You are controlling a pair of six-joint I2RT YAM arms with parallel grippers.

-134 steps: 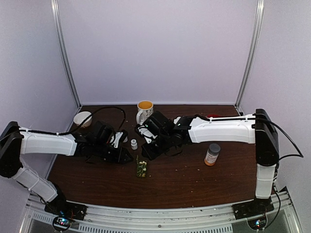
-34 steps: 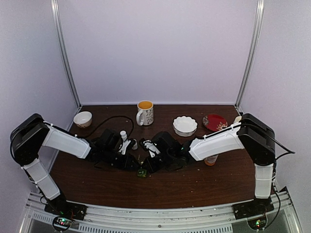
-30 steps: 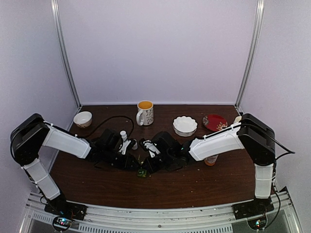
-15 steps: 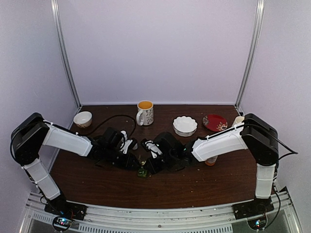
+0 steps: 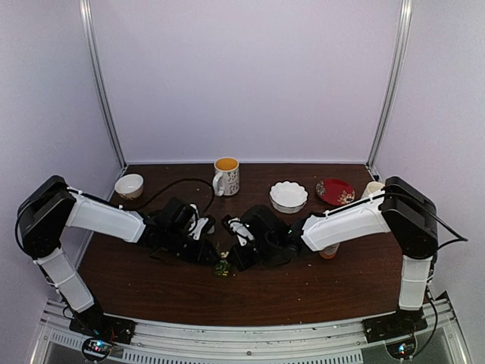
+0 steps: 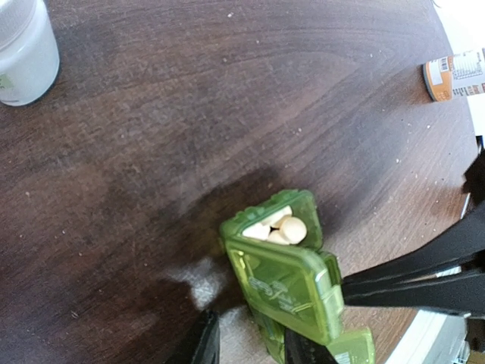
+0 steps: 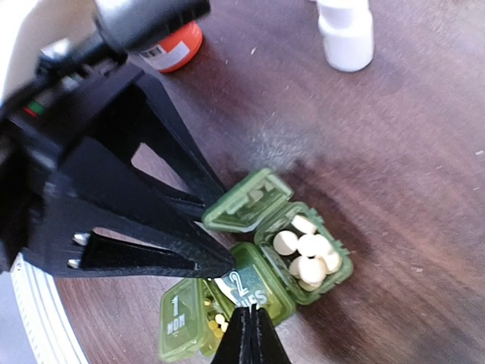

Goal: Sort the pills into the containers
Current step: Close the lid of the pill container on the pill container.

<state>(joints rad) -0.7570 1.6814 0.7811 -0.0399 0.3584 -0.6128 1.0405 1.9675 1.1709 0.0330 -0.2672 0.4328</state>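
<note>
The green pill box (image 7: 261, 288) lies on the dark table between both arms (image 5: 221, 267). Its end compartment (image 6: 279, 225) is open and holds several pale round pills (image 7: 307, 254). The "2" lid is down, and the "1" lid (image 7: 176, 324) is up over tiny yellow pills. My right gripper (image 7: 248, 311) is shut, its tips on the "2" lid. My left gripper (image 6: 251, 345) has its jaws apart at the box's hinge side. One black left finger (image 7: 220, 258) touches the box, and the raised end lid (image 6: 292, 284) stands by it.
A small white bottle (image 7: 346, 34) stands just behind the box. An orange bottle (image 5: 328, 250) is at the right. A mug (image 5: 226, 176), a white bowl (image 5: 288, 196), a red plate (image 5: 334, 190) and a small bowl (image 5: 129, 186) line the back.
Since several seconds ago both arms have come forward and down to the pill box. Over the last second they only edged slightly right, and the jaws kept their width.
</note>
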